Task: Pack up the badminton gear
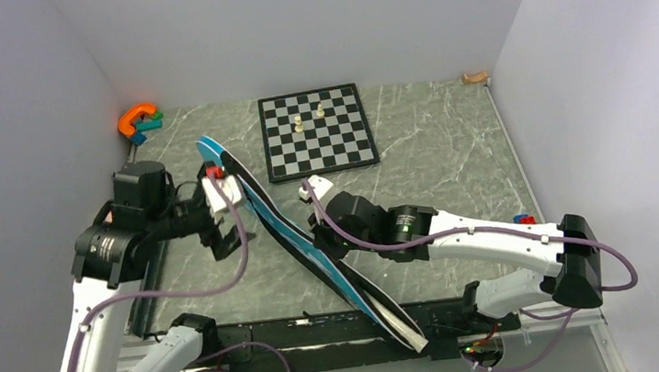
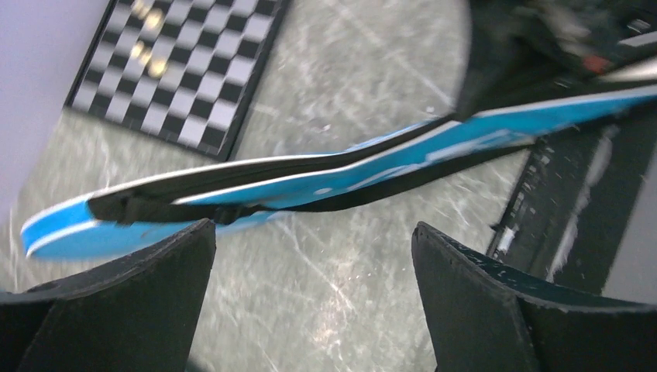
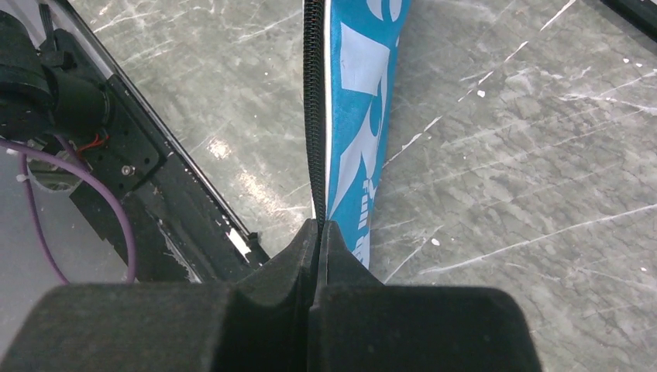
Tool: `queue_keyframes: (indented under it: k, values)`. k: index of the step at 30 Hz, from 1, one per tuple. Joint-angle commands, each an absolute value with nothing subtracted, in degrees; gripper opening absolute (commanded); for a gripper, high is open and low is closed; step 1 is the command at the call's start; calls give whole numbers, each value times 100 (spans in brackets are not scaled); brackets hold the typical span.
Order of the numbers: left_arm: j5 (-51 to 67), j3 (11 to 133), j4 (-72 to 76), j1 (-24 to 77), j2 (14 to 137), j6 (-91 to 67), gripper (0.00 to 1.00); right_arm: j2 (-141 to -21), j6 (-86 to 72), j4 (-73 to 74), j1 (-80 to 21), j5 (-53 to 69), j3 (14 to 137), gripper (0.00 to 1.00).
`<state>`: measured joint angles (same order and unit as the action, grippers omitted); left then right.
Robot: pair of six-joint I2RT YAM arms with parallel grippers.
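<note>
The blue racket-shaped "SPORT" bag (image 1: 299, 240) stands on its edge, running diagonally from the back left to the near edge. My right gripper (image 1: 320, 234) is shut on its black zipper edge (image 3: 314, 116) about midway along, with the blue lettered side (image 3: 352, 124) to the right of the fingers. My left gripper (image 1: 230, 246) is open and empty, to the left of the bag's wide end. In the left wrist view the bag (image 2: 325, 174) crosses just beyond the open fingers (image 2: 166, 271) without touching them. The rackets and shuttlecocks are out of view; the black tube is partly in view at the left, beneath the left arm.
A chessboard (image 1: 317, 132) with pale pieces lies at the back centre and shows in the left wrist view (image 2: 182, 70). An orange C-shaped toy (image 1: 136, 120) sits in the back left corner. A small tan object (image 1: 474, 77) is at the back right. The black base rail (image 1: 323, 334) runs along the near edge.
</note>
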<state>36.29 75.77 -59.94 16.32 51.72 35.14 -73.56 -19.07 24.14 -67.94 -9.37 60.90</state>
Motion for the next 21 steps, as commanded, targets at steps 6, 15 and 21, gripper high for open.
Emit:
queue_keyframes:
  k: [6,15,21]
  values:
    - [4349,6785,-6378,2709,4802,6067,99,-7028,-1844,1942,-7057,-1003,6353,0]
    - [3344,5909,-5175,4050,5160,5739,99,-7283,-1802,2073,-7717,-1479,6879,0]
    - [2907,5303,-4494,4146,5196,5666,99,-7225,-1850,1990,-7973,-1632,6872,0]
